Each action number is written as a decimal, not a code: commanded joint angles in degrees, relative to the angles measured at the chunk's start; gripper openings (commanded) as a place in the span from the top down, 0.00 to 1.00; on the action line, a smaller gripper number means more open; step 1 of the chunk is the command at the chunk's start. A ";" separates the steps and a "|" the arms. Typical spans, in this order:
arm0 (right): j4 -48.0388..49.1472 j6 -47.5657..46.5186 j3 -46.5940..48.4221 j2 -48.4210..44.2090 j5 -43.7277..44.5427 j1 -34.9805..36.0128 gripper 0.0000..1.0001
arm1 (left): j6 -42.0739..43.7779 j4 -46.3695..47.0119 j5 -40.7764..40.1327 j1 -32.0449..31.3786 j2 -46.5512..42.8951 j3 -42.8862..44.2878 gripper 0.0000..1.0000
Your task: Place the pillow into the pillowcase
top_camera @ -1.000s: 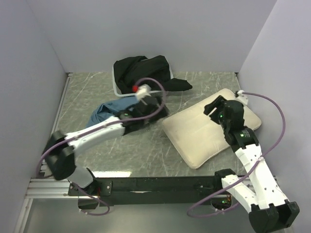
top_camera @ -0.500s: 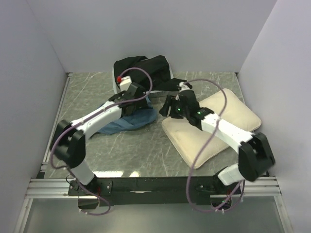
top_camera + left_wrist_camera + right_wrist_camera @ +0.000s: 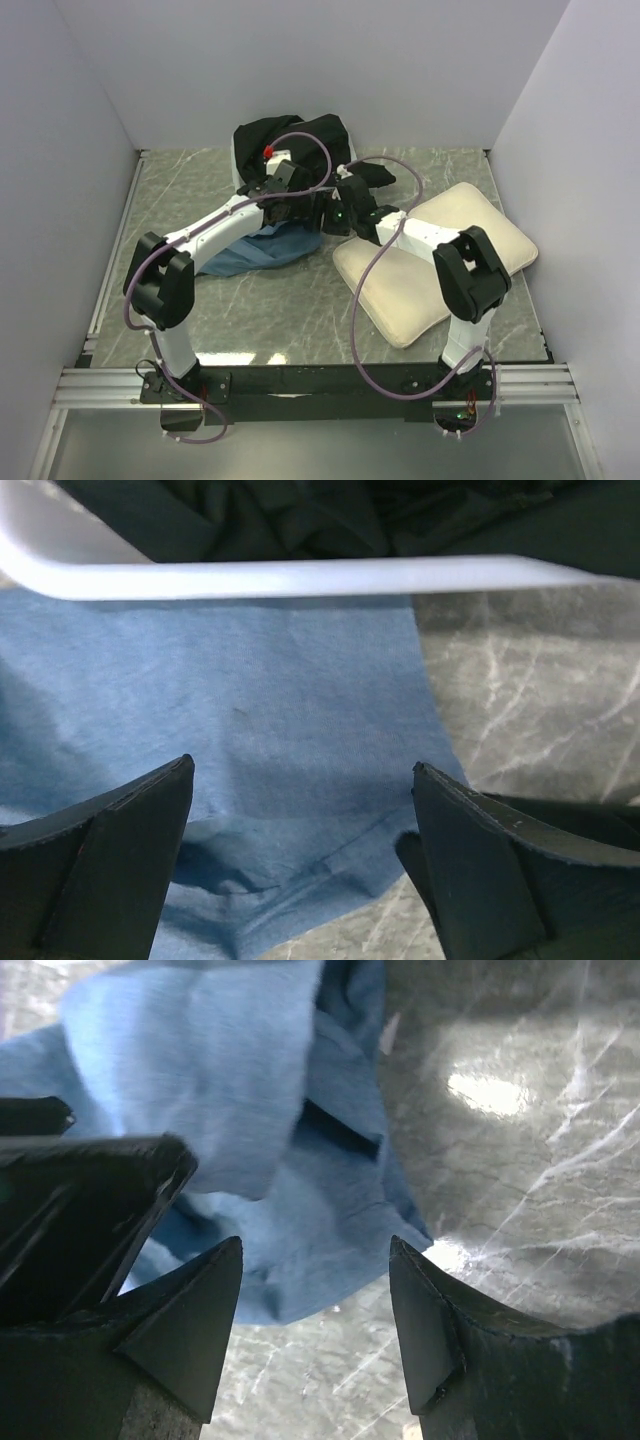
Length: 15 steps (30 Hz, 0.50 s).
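The slate-blue pillowcase lies crumpled left of centre, below the tray. The cream pillow lies flat to the right, with the right arm reaching across it. Both grippers meet over the pillowcase's right edge. My left gripper is open and hovers over the blue fabric, its fingers spread wide with nothing held. My right gripper is open too, its jaws standing just above the pillowcase's hem and the table. The left gripper's dark body fills the left side of the right wrist view.
A white tray holding a heap of black cloth stands at the back, its rim close ahead of the left gripper. White walls enclose the marbled grey table on three sides.
The right arm has swung left off the pillow to the pillowcase's right edge. The left gripper has moved back and slightly left toward the tray. Both stay open.
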 commanded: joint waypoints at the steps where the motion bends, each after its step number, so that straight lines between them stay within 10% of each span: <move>1: 3.19 0.60 0.27 0.67 0.85 0.30 0.33 | 3.09 4.69 5.67 -0.17 -5.65 -4.42 0.02; 8: 6.45 2.89 0.53 4.45 -2.13 0.47 0.39 | 5.29 2.95 8.05 -0.17 -5.57 -5.05 0.05; 15: 9.18 6.31 -0.52 6.30 -4.24 0.38 0.66 | 6.34 0.40 3.92 -0.17 -4.18 -4.27 0.08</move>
